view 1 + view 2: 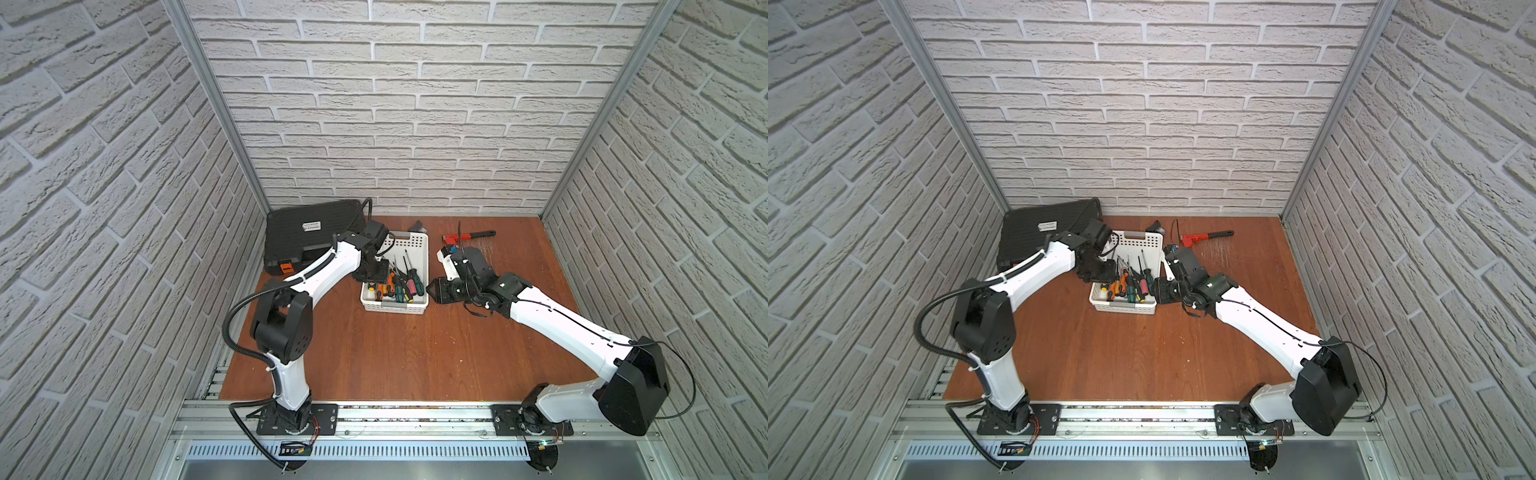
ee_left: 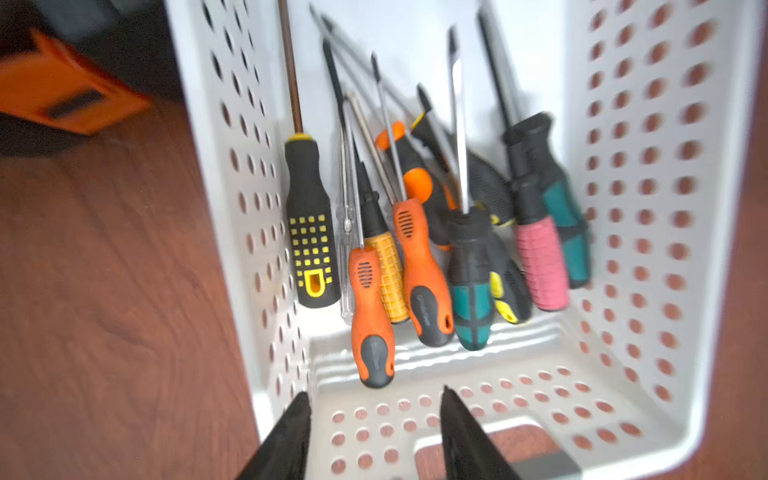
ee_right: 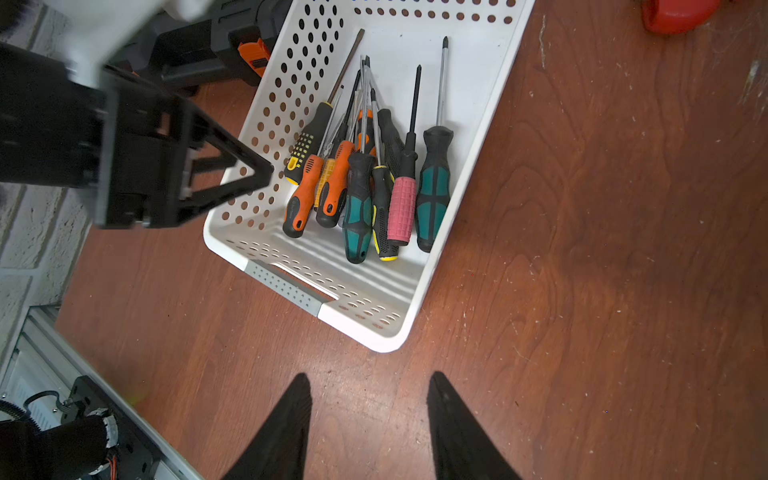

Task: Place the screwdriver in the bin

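Ahead of the left gripper [image 2: 374,399], jaws apart, screwdrivers [image 2: 419,266] lie heaped in the bin [image 2: 208,149]; the right gripper [image 3: 370,378], jaws apart too, hangs beside it, black case [image 3: 199,45] beyond.

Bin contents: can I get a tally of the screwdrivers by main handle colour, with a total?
Screwdrivers in the bin, by handle:
orange handles: 3
teal handles: 2
black-and-yellow handles: 3
pink handle: 1
yellow handle: 1
clear handle: 1
Total: 11. The pile overlaps, so the black-and-yellow count is least sure.
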